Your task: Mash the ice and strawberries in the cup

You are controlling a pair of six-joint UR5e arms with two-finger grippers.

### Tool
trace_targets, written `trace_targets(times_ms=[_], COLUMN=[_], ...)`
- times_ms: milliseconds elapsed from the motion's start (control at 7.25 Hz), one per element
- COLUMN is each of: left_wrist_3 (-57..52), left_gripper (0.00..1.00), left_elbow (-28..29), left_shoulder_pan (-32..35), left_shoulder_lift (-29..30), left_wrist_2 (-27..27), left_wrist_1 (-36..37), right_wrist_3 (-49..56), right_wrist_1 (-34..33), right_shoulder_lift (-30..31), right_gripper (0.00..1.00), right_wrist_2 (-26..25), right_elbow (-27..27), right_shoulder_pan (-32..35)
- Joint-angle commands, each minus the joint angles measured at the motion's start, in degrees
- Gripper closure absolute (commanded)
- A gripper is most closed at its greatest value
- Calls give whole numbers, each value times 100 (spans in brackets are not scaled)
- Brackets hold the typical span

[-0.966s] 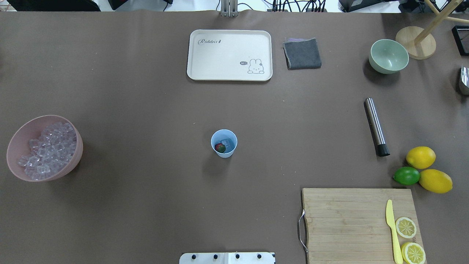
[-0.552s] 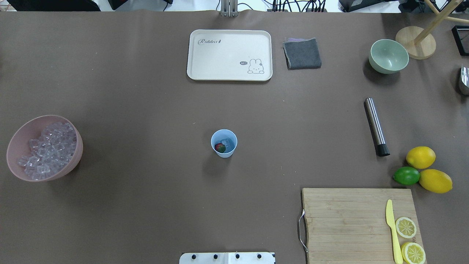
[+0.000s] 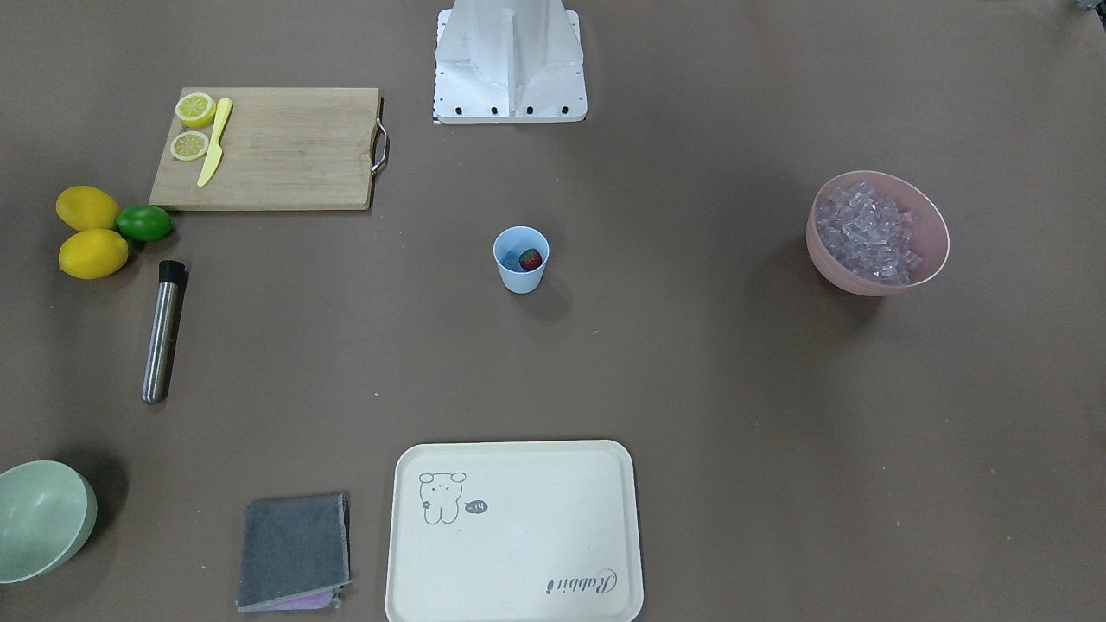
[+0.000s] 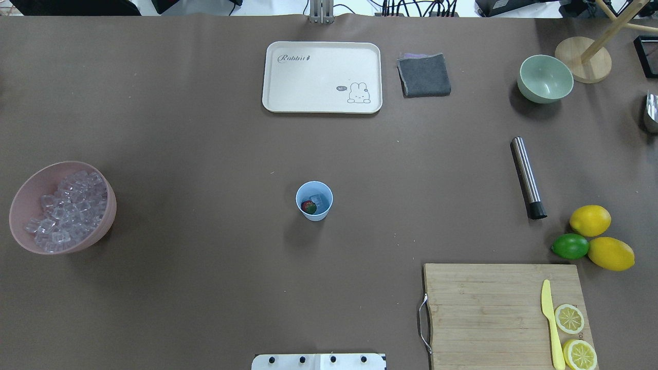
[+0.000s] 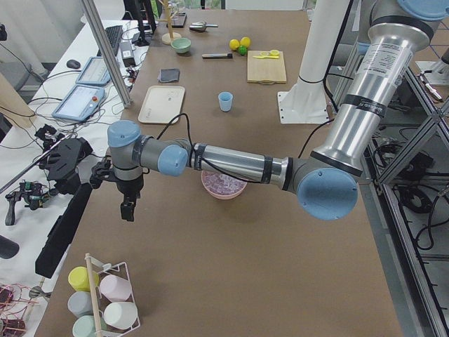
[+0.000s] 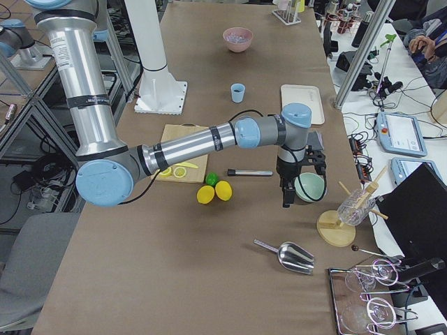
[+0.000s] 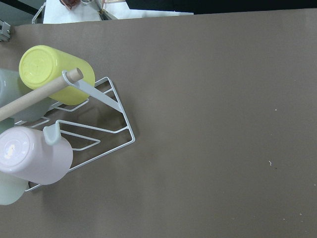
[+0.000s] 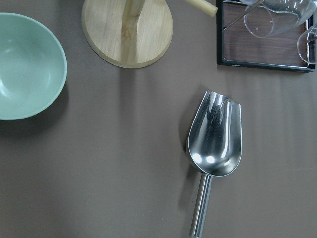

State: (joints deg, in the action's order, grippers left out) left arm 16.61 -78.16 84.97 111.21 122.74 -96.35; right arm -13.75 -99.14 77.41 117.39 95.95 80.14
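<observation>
The cup (image 4: 314, 200) stands upright in the middle of the table. The strawberry (image 4: 308, 207) lies whole in its bottom with a cube of ice (image 4: 320, 201) just beside it, so the filling looks done and the mashing not yet begun. Well to the cup's right the steel muddler (image 4: 527, 177) lies flat and untouched, its black tip toward the robot's side. Well to the left, the pink bowl (image 4: 20, 203) holds the rest of the ice. Neither arm is near the cup. The right gripper (image 6: 285, 199) hangs at the table's right end beside the pale green bowl (image 6: 311, 187). The left gripper (image 5: 127, 209) hangs past the pink bowl at the left end, near a cup rack (image 7: 101, 96). Both show only from the side, so I cannot tell how far either is open; neither appears to hold anything. The next move, as I judge it, is for the right arm to reach the muddler, grip its steel shaft, turn it tip-down and carry it over the cup.
</observation>
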Motion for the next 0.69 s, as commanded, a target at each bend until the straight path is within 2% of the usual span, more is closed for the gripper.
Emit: trace_targets(times_ms=[0,138,276,552], left_wrist_3=[18,18,18,9], left_gripper=[2,2,2,2], left_elbow=[-207,-252,-305,-314], left_shoulder_pan=[55,64,64,55], left_shoulder_lift=[15,15,15,-55], left_wrist_2=[22,13,-13,-118], left_wrist_1=[63,72,64,64], right_wrist_3=[-5,4,-5,-49], right_wrist_1=[0,122,341,360], right_shoulder_lift=[-15,-33,-7,29], right_gripper=[0,0,0,0], right_wrist_2=[12,21,12,12], right_elbow=[-259,-504,-472,-385], right_shoulder_pan=[-7,1,36,45])
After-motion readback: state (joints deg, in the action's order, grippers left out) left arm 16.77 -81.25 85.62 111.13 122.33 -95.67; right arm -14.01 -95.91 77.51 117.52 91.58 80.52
